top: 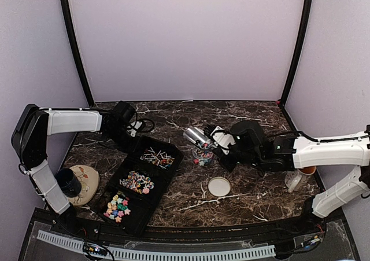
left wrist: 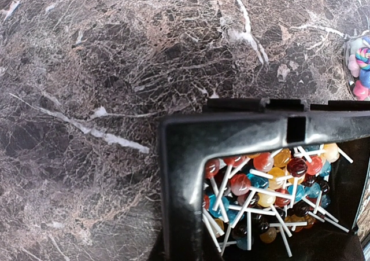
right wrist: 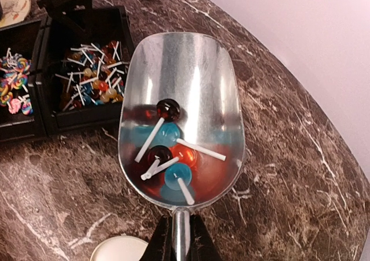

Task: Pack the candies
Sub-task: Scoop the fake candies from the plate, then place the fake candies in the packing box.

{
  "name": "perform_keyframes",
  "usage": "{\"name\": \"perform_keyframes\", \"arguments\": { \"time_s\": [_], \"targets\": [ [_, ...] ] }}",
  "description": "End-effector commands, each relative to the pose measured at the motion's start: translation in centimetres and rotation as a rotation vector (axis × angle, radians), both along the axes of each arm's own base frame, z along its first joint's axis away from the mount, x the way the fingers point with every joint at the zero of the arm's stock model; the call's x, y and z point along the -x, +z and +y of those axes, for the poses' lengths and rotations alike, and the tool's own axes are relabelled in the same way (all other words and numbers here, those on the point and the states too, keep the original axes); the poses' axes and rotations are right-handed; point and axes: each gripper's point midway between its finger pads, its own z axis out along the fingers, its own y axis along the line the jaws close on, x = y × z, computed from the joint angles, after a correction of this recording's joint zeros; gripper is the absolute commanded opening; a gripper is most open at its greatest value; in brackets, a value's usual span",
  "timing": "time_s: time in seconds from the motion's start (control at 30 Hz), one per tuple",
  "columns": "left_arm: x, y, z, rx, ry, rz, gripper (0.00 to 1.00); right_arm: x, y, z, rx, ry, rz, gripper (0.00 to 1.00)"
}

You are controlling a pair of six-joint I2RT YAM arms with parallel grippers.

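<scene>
hidden first: fingers of the left tool [top: 128,128] nowhere in its own wrist view, only marbled desk [left wrist: 87,99], one corner of a black tray [left wrist: 179,157] and the edge of a clear jar there. closed, that tool, at the tray's far left corner. whether pinching the rim or merely beside it, impossible to tell from above.

right tool [right wrist: 180,242] cut off by the lower edge of its wrist view. just two dark fingers showing, clamped on either side of the thin handle of a metal scoop [right wrist: 180,76]. in the scoop's bowl, a few of the candies [right wrist: 169,155]: round lollipops, dark red, orange and blue, on white sticks. doubled by reflections in the metal, so hard to count.

from above, scoop tilted over or just behind a small clear jar [top: 202,157] between tray and right arm; cannot tell which. jar contents a blur of mixed colours. nearer the arms, a round white lid [top: 219,186] flat on the desk, apart from the jar.

other candies in the tray's three compartments: stick lollipops [left wrist: 263,186] in the far one, swirled ones [top: 137,182] in the middle, pastel star pieces [top: 117,206] in the near one.

left of the tray, a beige plate [top: 88,183] with a dark cup [top: 69,181], partly behind the left arm. at far right, a pale cup [top: 295,180], mostly hidden by the right arm.
</scene>
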Motion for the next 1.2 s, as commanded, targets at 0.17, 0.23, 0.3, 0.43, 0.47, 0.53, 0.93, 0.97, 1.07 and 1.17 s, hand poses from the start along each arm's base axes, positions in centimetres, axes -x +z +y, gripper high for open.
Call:
{"name": "perform_keyframes", "arguments": {
  "time_s": [0.17, 0.23, 0.3, 0.43, 0.47, 0.53, 0.93, 0.97, 1.07, 1.17],
  "targets": [
    [-0.8, 3.0, -1.4, 0.100, -0.011, -0.064, 0.00, -0.4, -0.8, -4.6, 0.128, -0.170, 0.070, 0.00],
    [-0.8, 2.9, -1.5, 0.099, -0.012, -0.064, 0.00, -0.4, -0.8, -5.0, 0.144, -0.189, 0.081, 0.00],
    [-0.8, 2.9, -1.4, 0.098, -0.011, -0.064, 0.00, -0.2, -1.0, -5.3, 0.166, -0.202, 0.102, 0.00],
    [-1.0, 2.8, -1.3, 0.085, -0.010, -0.067, 0.00, -0.2, -1.2, -5.8, 0.233, -0.233, 0.148, 0.00],
    [-1.0, 2.6, -1.3, 0.080, -0.010, -0.066, 0.00, -0.2, -1.3, -6.1, 0.249, -0.244, 0.154, 0.00],
    [-1.2, 2.5, -1.1, 0.066, -0.009, -0.066, 0.00, -0.1, -1.5, -6.2, 0.275, -0.248, 0.171, 0.00],
    [-2.0, 2.2, -0.6, 0.011, -0.009, -0.075, 0.00, 0.6, -2.3, -6.5, 0.386, -0.231, 0.245, 0.00],
    [-1.9, 2.1, -0.6, 0.012, -0.009, -0.073, 0.00, 0.7, -2.4, -6.4, 0.391, -0.227, 0.250, 0.00],
    [-1.9, 2.2, -0.6, 0.015, -0.008, -0.073, 0.00, 0.8, -2.9, -6.6, 0.424, -0.226, 0.262, 0.00],
    [-1.9, 2.3, -0.7, 0.020, -0.008, -0.075, 0.00, 0.6, -2.8, -6.2, 0.438, -0.223, 0.266, 0.00]
  ]
}}
